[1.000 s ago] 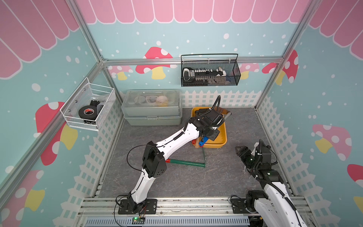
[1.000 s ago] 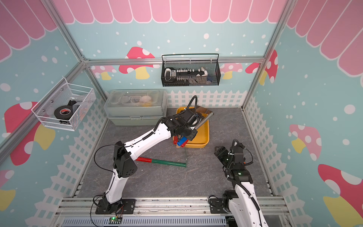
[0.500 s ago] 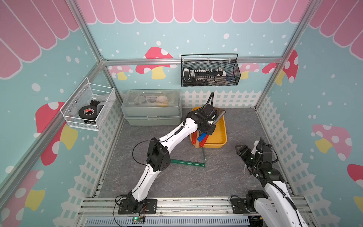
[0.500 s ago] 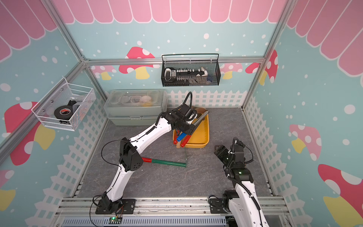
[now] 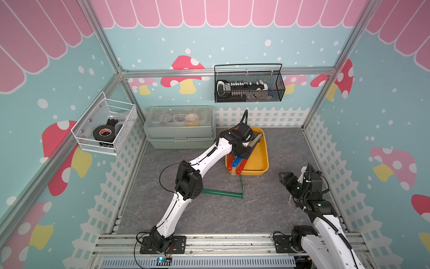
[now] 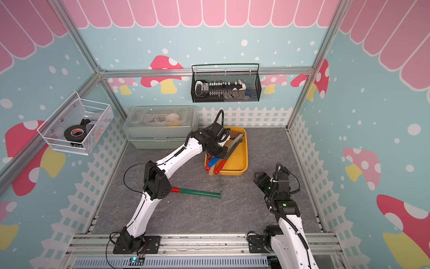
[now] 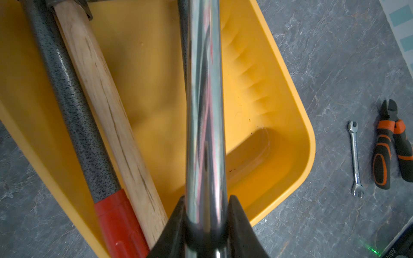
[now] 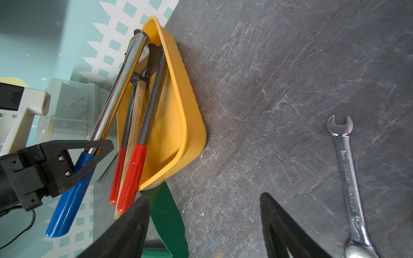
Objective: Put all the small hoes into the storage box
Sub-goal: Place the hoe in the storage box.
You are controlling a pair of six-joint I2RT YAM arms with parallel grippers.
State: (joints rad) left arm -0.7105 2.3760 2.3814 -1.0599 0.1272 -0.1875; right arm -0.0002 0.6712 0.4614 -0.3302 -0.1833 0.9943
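Note:
The small hoe (image 7: pixel 204 89) has a chrome shaft (image 5: pixel 256 138) and a blue grip (image 8: pixel 67 201). It slants over the yellow storage box (image 5: pixel 265 151), its far end at the box's back corner, where its head is hidden. My left gripper (image 7: pixel 206 197) is shut on the shaft just above the blue grip (image 6: pixel 213 161), over the box's near left rim (image 6: pixel 242 171). In the right wrist view the left gripper (image 8: pixel 98 147) shows from the side. My right gripper (image 8: pixel 203 196) stands open over bare floor to the right of the box, also seen in both top views (image 5: pixel 285 178) (image 6: pixel 260 178).
Two red-gripped tools (image 8: pixel 131 174) and a wooden handle (image 7: pixel 107 100) lie in the box. A green-handled tool (image 5: pixel 221 193) with a flat green blade (image 8: pixel 165 212) lies in front of it. A wrench (image 8: pixel 344 160) and orange cutters (image 7: pixel 391 145) lie near the right arm. A grey-green case (image 5: pixel 179 130) stands beside the box.
My left arm has drawn back toward the rear wall with the hoe, sliding its shaft deeper over the box. The right arm has barely moved.

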